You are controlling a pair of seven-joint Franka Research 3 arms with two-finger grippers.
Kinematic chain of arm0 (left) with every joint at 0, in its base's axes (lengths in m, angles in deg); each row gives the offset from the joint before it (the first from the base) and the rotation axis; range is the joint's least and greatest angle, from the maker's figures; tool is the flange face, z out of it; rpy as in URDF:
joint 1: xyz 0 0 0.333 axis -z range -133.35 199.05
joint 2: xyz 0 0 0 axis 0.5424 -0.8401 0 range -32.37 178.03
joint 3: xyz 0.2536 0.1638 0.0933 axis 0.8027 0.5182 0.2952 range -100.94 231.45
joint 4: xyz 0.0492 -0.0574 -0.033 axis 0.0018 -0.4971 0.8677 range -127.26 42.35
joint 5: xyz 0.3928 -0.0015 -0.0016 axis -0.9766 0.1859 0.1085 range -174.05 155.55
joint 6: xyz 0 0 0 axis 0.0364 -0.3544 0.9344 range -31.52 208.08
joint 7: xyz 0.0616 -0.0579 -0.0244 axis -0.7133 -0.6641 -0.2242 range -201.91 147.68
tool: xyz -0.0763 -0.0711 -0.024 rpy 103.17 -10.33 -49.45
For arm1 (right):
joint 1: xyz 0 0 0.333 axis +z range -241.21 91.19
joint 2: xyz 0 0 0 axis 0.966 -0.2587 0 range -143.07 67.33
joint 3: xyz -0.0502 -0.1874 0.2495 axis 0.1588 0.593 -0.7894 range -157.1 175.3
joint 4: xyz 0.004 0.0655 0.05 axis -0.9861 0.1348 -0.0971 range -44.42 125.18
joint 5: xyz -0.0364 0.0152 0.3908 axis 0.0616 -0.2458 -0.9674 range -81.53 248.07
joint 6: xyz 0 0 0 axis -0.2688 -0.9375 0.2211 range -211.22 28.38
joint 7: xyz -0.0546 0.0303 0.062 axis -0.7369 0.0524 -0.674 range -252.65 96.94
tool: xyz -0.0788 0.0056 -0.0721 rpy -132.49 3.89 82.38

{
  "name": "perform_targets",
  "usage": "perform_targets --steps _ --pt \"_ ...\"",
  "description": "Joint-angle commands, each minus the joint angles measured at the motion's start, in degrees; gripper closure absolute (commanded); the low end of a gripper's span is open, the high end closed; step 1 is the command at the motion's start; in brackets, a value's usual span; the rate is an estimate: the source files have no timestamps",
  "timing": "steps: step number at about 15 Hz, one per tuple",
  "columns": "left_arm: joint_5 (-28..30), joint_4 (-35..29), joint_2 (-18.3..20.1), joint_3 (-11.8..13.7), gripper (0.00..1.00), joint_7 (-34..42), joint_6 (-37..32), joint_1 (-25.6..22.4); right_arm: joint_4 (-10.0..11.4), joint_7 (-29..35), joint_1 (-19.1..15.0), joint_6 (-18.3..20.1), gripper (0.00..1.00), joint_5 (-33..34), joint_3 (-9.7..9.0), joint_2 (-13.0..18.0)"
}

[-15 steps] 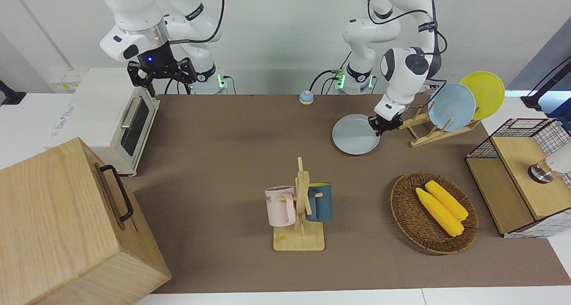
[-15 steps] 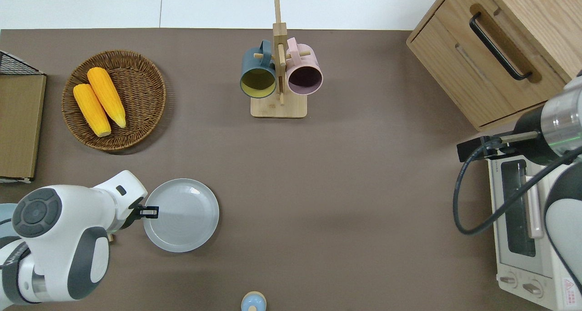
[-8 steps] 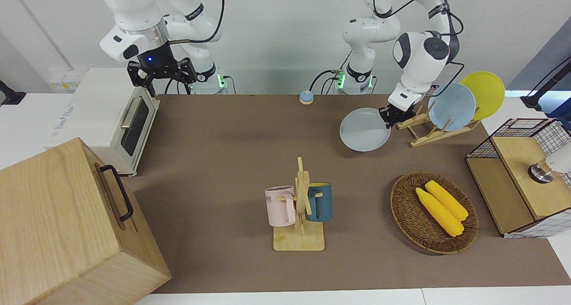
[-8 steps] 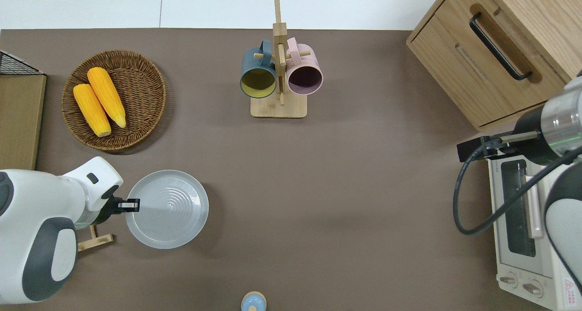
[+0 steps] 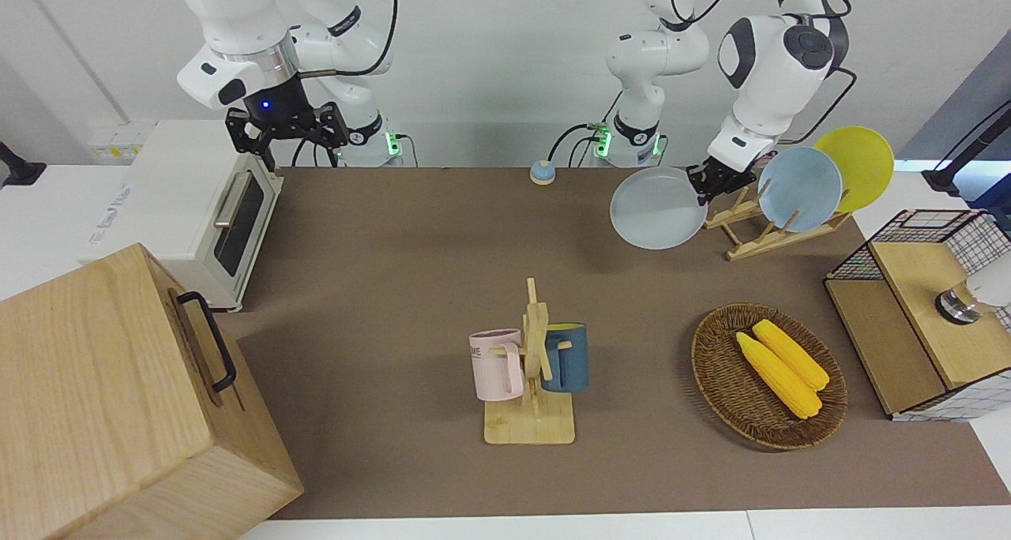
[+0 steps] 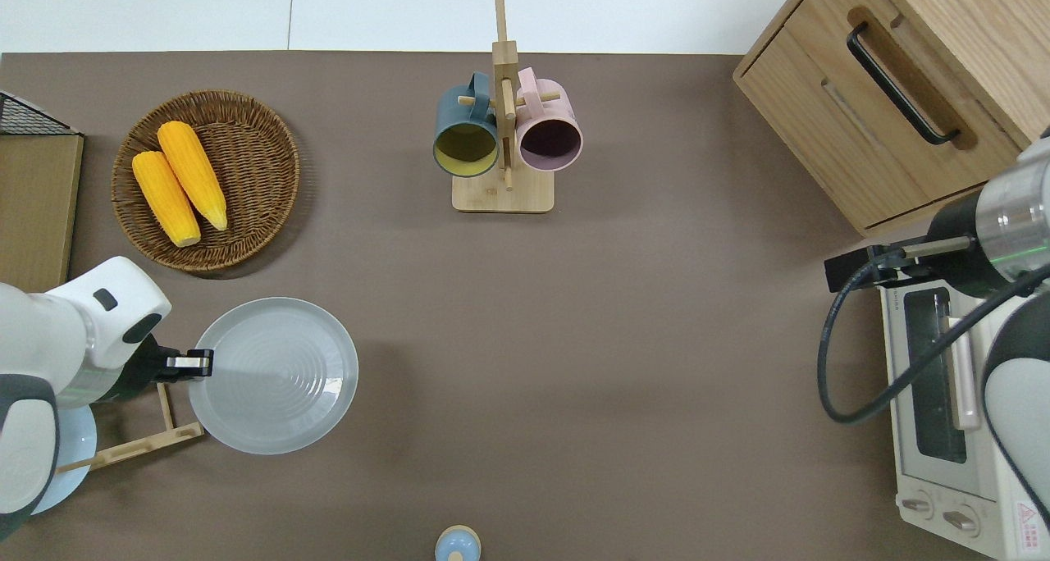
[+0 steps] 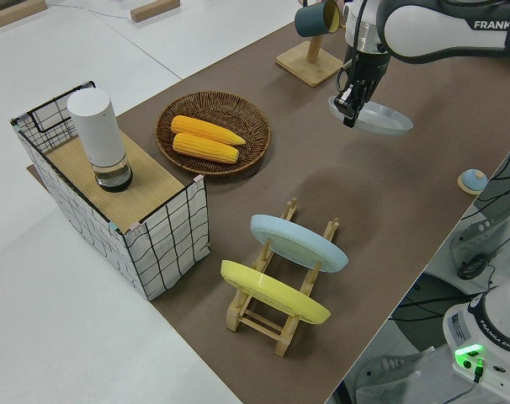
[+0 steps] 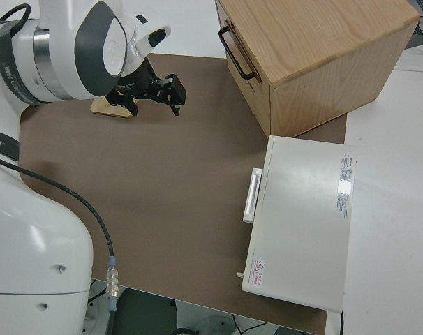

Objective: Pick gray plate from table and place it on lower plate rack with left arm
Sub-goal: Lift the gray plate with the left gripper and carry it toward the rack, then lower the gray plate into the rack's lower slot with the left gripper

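My left gripper [image 5: 705, 181] is shut on the rim of the gray plate [image 5: 655, 208] and holds it up over the table [image 5: 395, 248], right beside the lower plate rack [image 5: 758, 236]. In the overhead view the gripper [image 6: 197, 364] grips the plate [image 6: 279, 376] at its edge toward the rack [image 6: 139, 442]. The rack holds a light-blue plate [image 5: 799, 189] and a yellow plate [image 5: 857, 165] upright in its slots. The left side view shows the plate [image 7: 381, 119] in the air, away from the rack [image 7: 272, 324]. My right gripper [image 5: 288, 139] is parked and open.
A wicker basket [image 5: 715, 366] with two corn cobs lies farther from the robots than the rack. A wooden mug stand [image 5: 531, 414] holds a pink and a blue mug. A wire box [image 5: 908, 232], a toaster oven [image 5: 205, 208] and a wooden cabinet [image 5: 118, 398] stand at the table's ends.
My left gripper has lifted the gray plate off the table and carried it toward the rack at the left arm's end. The right arm has not moved.
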Motion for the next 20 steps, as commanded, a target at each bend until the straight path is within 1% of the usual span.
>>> perform_targets --steps 1,3,5,7,10,17,18,20 --pt "-0.1 5.6 -0.1 1.3 1.00 -0.5 -6.7 -0.3 -0.5 0.7 -1.2 0.8 0.017 0.1 -1.08 0.2" --pt "-0.2 8.1 -0.1 2.0 1.00 -0.3 -9.5 -0.3 -0.5 0.7 -1.2 0.9 0.017 0.1 -1.08 0.2" --pt "-0.9 10.7 -0.1 2.0 1.00 -0.2 -13.1 -0.4 -0.5 0.7 -1.2 0.9 0.017 0.1 -1.08 0.2" --pt "-1.6 12.5 -0.1 2.5 1.00 -0.2 -15.0 -0.5 -0.5 0.7 -1.2 0.9 0.017 0.1 -0.99 0.2" --pt "-5.9 13.3 -0.1 2.3 1.00 -0.3 -15.8 -0.2 -0.5 0.7 -1.2 0.9 0.017 0.1 -1.08 0.1" --pt "-20.0 13.3 0.4 0.6 1.00 -1.3 -17.0 0.5 -0.5 0.7 -1.2 0.9 0.017 0.1 -1.08 0.2" --pt "-23.4 13.3 0.4 -0.2 1.00 -2.4 -17.8 0.6 -0.5 0.7 -1.2 0.9 0.017 0.1 -1.08 0.2" --pt "-27.9 13.1 0.3 -2.1 1.00 -3.8 -18.9 0.6 -0.5 0.7 -1.2 0.9 0.017 0.1 -1.08 0.2"
